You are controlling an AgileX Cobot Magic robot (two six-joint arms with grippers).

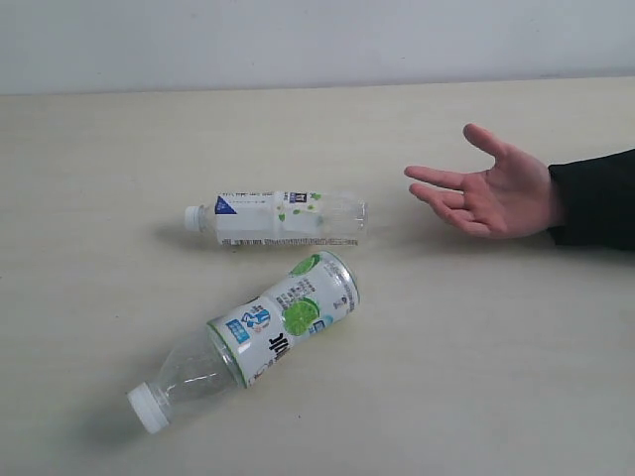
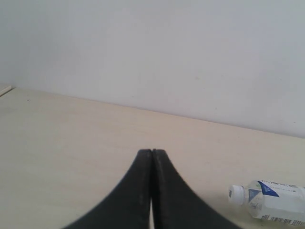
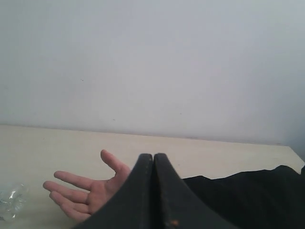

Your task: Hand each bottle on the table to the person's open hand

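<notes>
— On the counter (image 1: 516, 377), centre: slim bottle (image 1: 278, 218), fat bottle (image 1: 283, 327), both lying flat. They look empty, so likely light, slick and crushable.
— Grip at the labelled waist. Open hand (image 1: 486, 193) nearby. Left gripper (image 2: 152, 153), right gripper (image 3: 153, 157): jaws together.

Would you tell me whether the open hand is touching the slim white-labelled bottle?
Apart: the exterior view shows bare table between the open hand and the slim bottle.

Wall (image 1: 298, 40): plain, pale grey-white, uniform; stands along the bench's far edge, meeting it in a straight line.
Bench (image 1: 516, 397): pale beige top, smooth, matte, faint streaks running side to side.
Light: soft and even; faint shadows on the bench top.
</notes>
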